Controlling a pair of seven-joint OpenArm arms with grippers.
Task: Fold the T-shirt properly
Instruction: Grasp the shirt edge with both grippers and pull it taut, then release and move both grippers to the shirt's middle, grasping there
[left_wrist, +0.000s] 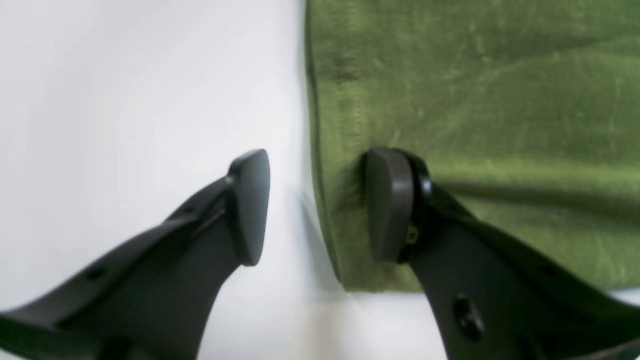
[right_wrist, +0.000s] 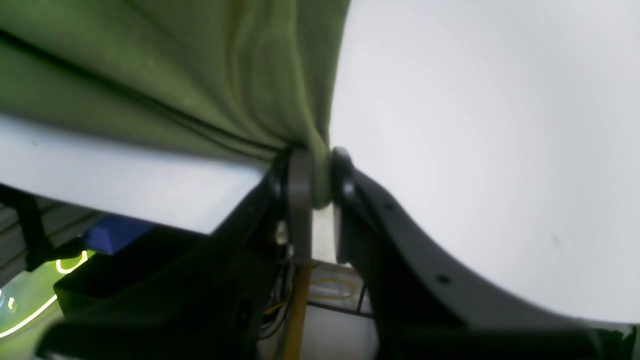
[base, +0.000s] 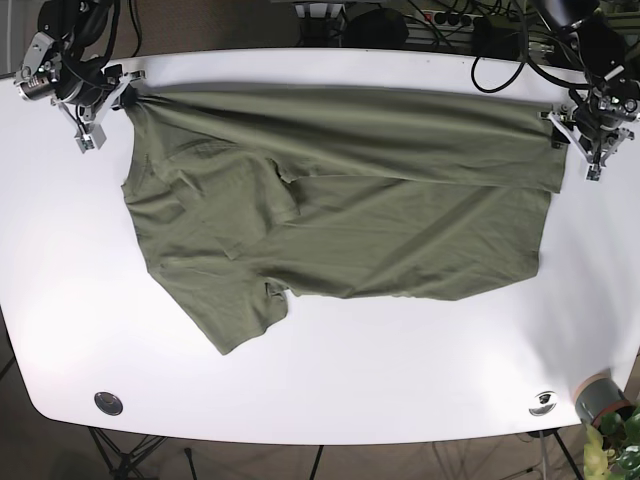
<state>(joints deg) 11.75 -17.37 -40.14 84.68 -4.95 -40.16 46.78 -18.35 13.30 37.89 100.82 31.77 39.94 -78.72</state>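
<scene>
Left gripper (left_wrist: 315, 205): jaws parted, holding nothing; one finger (left_wrist: 387, 205) rests over the hemmed edge of the T-shirt (left_wrist: 475, 125), the other stands over bare table (left_wrist: 125, 100), so the cloth edge lies between them.
Right gripper (right_wrist: 320, 185): jaws closed tight on a bunched corner of the T-shirt (right_wrist: 200, 75); fabric fans out from the pinch in creases.
T-shirt, base view (base: 340, 215): olive green, lying across the far half of the white table (base: 330, 390); its far edge is doubled over into a long band running between the two grippers, and a sleeve trails toward the near left.
Right gripper, base view (base: 85, 95): at the far-left corner of the cloth.
Left gripper, base view (base: 590, 130): at the far-right corner.
Risk, uneven tension: with only one corner held, any pull could probably drag the fold askew.
Risk, missed grasp: closing the parted jaws may catch one layer only, letting the lower layer slip.
Risk, sleeve: the loose sleeve could bunch under the next fold.
Writing: none legible on cloth, table or grippers.
</scene>
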